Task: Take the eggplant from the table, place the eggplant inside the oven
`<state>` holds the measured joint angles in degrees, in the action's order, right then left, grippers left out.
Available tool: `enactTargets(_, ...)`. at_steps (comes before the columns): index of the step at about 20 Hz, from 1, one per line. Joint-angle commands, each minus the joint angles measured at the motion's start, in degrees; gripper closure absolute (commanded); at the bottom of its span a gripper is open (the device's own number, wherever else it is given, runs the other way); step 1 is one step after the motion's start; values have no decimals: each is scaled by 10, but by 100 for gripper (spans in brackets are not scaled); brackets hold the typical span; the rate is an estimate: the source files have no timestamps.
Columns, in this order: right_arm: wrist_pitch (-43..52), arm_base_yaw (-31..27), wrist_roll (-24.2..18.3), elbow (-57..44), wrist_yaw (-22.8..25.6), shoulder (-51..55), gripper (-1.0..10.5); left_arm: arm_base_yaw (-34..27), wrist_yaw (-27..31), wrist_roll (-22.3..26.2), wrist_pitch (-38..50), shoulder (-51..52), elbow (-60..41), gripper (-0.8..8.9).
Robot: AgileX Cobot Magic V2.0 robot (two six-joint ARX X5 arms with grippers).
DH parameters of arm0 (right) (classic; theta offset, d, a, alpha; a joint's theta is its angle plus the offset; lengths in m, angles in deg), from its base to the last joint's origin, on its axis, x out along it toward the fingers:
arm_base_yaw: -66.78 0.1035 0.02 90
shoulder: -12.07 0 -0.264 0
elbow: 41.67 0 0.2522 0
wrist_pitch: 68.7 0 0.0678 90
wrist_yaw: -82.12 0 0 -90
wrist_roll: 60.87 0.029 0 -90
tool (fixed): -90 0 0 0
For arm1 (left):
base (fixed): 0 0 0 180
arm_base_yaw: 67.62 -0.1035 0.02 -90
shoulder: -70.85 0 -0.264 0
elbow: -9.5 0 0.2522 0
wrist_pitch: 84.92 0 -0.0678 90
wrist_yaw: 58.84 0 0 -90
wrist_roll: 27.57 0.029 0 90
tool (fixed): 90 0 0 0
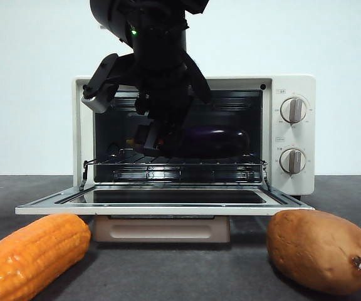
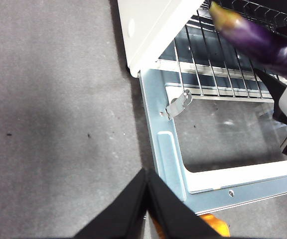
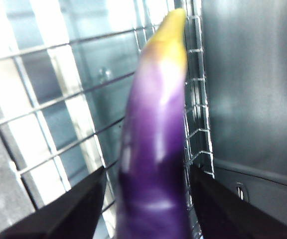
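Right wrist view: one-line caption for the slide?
Right gripper holds the eggplant between its jaws, stem tip forward, above the wire rack inside the oven.

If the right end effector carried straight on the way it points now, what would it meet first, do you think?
Probably the oven's inner side wall. The right end effector, with the eggplant between its jaws over the wire rack, points along the eggplant, whose yellow tip would likely touch first, though depth is unclear.

An orange corn cob point(image 1: 33, 254) is lying at front left. A brown sweet potato point(image 1: 321, 249) is lying at front right, well apart.
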<state>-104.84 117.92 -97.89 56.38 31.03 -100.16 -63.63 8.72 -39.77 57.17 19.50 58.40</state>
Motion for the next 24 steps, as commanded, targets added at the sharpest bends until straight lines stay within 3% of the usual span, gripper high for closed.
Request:
enactTargets(1,4,12,19,13,1,-16,676,0,-1,-1,11,-7,3,810)
enactTargets(9,-7,40,25,13,0,7,676,0,-2,-1,48,-101,3,810)
enactTargets(11,-26,49,45,13,-1,26,677,2,-9,-1,68,-143,3,810)
enactTargets(14,-85,64,108,13,-59,89,722,2,-49,-6,110,-213,3,810)
enactTargets(17,-157,81,159,13,-131,174,842,2,-70,-5,122,-274,3,810)
enactTargets(20,-211,94,174,13,-184,261,943,2,-97,-5,129,-322,3,810)
enactTargets(24,-223,99,176,13,-185,343,943,2,-157,4,131,-360,3,810)
